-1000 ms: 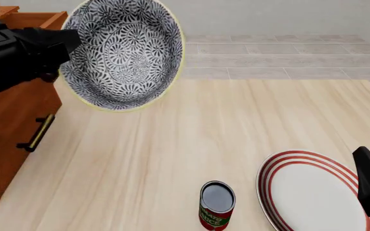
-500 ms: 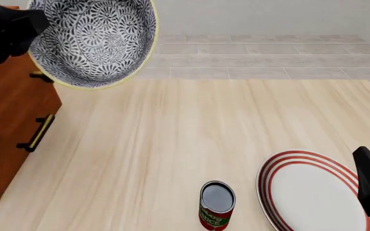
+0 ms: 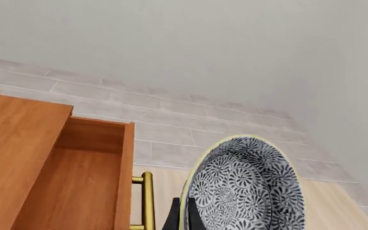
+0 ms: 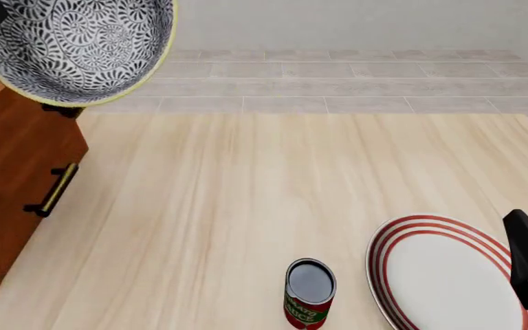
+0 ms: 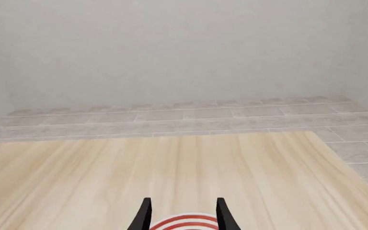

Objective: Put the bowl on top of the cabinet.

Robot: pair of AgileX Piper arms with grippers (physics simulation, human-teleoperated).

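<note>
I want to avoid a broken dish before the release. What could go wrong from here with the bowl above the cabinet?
1. The bowl is tilted steeply in the air. Released like this, it may land on its edge and roll off the cabinet.
2. A drawer at the top of the cabinet looks pulled out. The bowl could drop into it instead of resting on top.
3. The left tool seems to hold only the rim, so the bowl might slip.

Can (image 4: 309, 294) label: red and green, with white lettering too small and blurred to read.
Bowl (image 4: 79, 47): patterned only, no text.
Cabinet (image 4: 16, 179): no markings.
</note>
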